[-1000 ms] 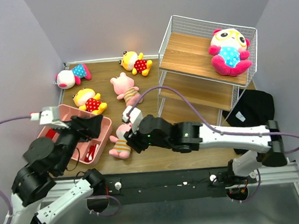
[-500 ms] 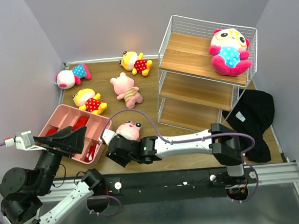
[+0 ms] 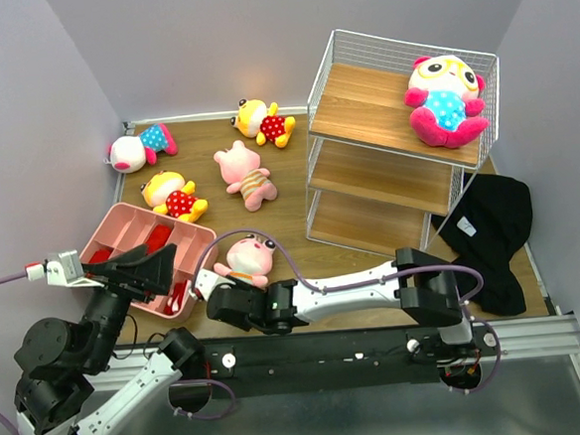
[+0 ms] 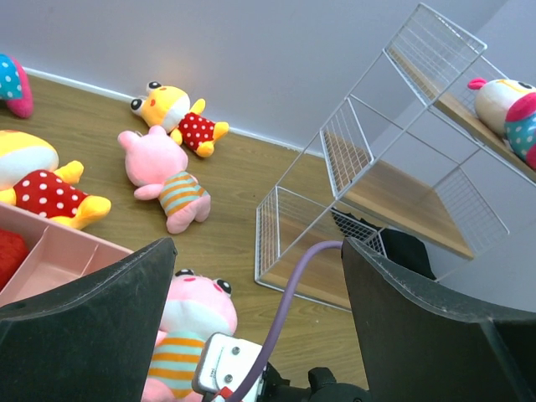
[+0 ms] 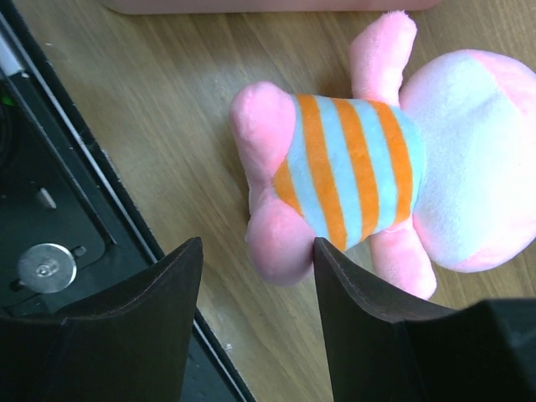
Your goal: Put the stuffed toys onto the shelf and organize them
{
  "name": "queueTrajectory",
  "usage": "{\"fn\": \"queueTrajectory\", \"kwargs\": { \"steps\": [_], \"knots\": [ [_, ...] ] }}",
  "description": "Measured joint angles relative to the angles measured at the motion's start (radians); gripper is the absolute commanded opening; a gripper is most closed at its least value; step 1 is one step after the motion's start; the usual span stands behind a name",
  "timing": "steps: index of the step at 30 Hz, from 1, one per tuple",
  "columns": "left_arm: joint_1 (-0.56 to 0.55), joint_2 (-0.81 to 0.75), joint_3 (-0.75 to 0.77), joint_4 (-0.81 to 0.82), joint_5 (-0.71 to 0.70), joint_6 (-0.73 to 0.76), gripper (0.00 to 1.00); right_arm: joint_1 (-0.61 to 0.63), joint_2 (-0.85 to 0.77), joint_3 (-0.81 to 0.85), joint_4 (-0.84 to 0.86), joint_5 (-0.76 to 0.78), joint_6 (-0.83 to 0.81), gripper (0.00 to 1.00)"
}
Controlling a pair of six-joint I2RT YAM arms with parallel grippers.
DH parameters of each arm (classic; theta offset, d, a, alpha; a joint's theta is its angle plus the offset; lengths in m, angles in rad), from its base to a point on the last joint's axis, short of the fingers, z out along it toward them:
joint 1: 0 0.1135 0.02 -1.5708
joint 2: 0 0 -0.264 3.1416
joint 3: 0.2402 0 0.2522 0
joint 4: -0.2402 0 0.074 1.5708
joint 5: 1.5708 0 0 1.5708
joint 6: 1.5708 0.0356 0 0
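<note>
The right jaws are standing spread at the near edge of the counter (image 3: 196,154), just beside the legs of a striped pig (image 5: 352,167). The left jaws are hovering spread above the pink tray (image 3: 207,245). Farther back, four toys (image 3: 245,176) are lying loose; a white-faced toy (image 3: 446,97) is resting on the top tier of the shelf (image 3: 386,171).

No writing, number or brand can be read in any of the views. The black cloth (image 3: 492,225), at about four o'clock in the top view, carries a small white tag (image 3: 467,227), but it is too small to tell whether anything is printed on it
</note>
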Motion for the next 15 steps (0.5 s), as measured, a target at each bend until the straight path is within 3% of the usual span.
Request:
{"fn": "queueTrajectory", "kwargs": {
  "steps": [5,9,13,15],
  "knots": [
    [0.0,0.0,-0.017,0.008,0.0,0.0,0.91,-0.001,0.0,-0.014,0.001,0.051,-0.011,0.01],
    [0.0,0.0,-0.048,0.026,0.0,0.0,0.91,0.001,-0.021,-0.029,-0.043,0.077,-0.018,0.01],
    [0.0,0.006,-0.084,0.035,-0.006,0.0,0.91,0.0,-0.15,-0.094,-0.116,0.07,-0.027,0.01],
    [0.0,0.009,-0.101,0.047,-0.008,0.0,0.91,0.002,-0.291,-0.132,-0.163,0.072,-0.034,0.01]
  ]
}}
